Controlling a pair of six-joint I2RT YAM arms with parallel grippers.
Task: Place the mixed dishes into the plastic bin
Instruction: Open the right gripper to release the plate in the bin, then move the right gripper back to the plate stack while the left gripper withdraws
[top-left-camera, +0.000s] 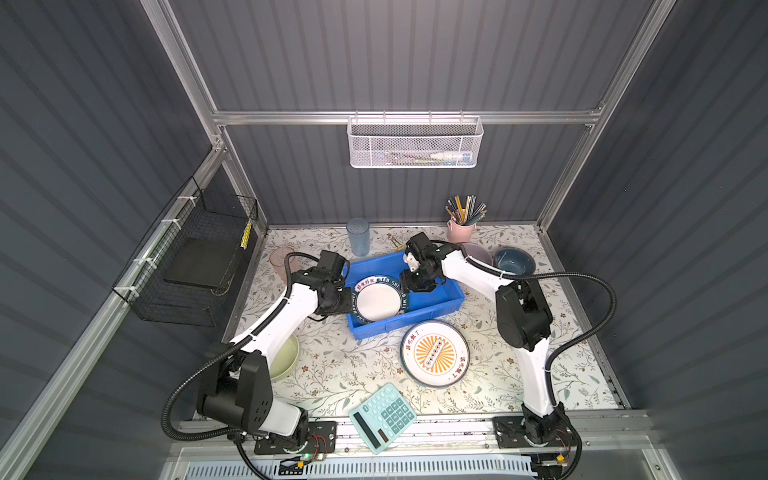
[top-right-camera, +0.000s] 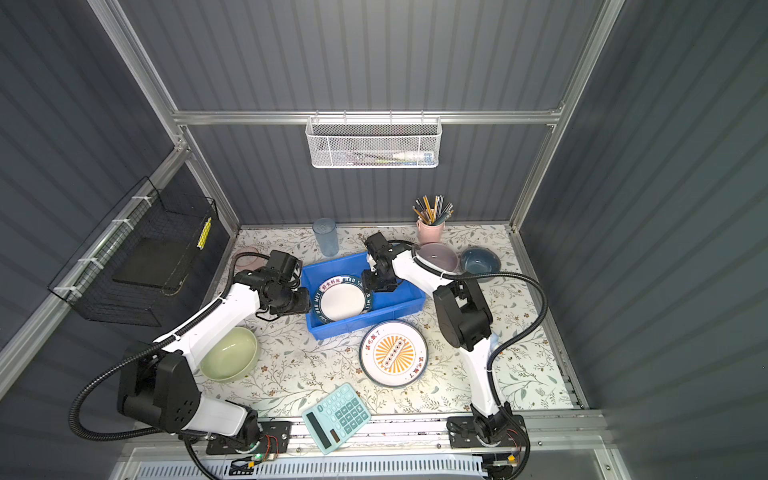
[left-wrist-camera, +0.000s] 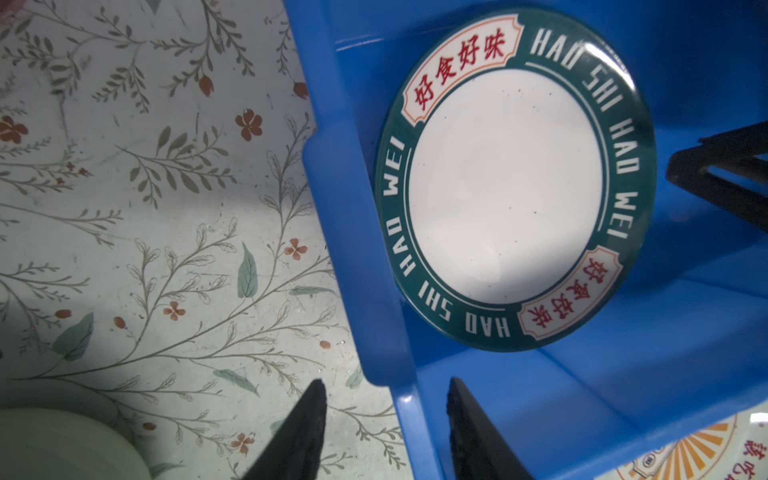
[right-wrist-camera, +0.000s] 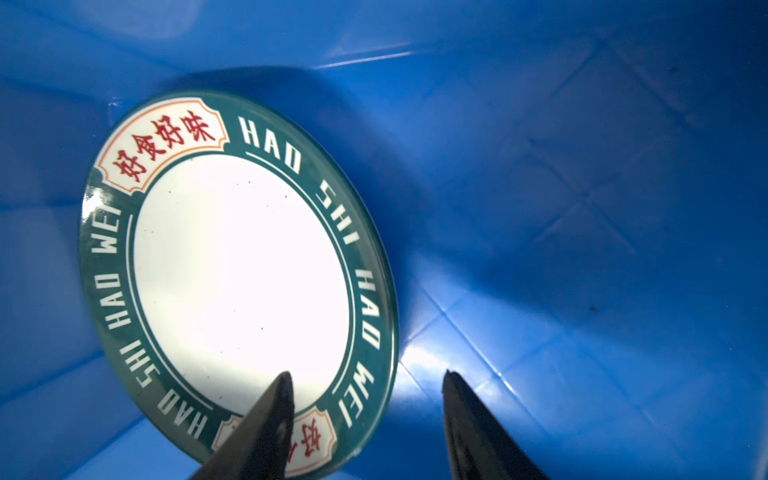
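The white plate with a dark lettered rim (top-left-camera: 378, 300) (left-wrist-camera: 505, 183) (right-wrist-camera: 241, 266) lies inside the blue plastic bin (top-left-camera: 436, 309) (top-right-camera: 374, 321), towards its left end. My left gripper (left-wrist-camera: 384, 384) (top-left-camera: 348, 301) is open, one finger over the table and the other over the bin, with the bin's left wall between them, untouched. My right gripper (right-wrist-camera: 365, 376) (top-left-camera: 410, 286) is open above the plate's right edge, holding nothing. On the table outside the bin are an orange sunburst plate (top-left-camera: 435, 354), a pale-green bowl (top-right-camera: 228, 353), a blue tumbler (top-left-camera: 358, 237), a pink tumbler (top-left-camera: 281, 259), a pink bowl (top-right-camera: 437, 257) and a dark-blue bowl (top-left-camera: 514, 261).
A mint-green calculator (top-left-camera: 382, 417) lies at the table's front edge. A pink cup of pencils (top-left-camera: 460, 230) stands at the back right. A white mesh basket (top-left-camera: 415, 143) hangs on the back wall and a black wire basket (top-left-camera: 191, 266) on the left wall.
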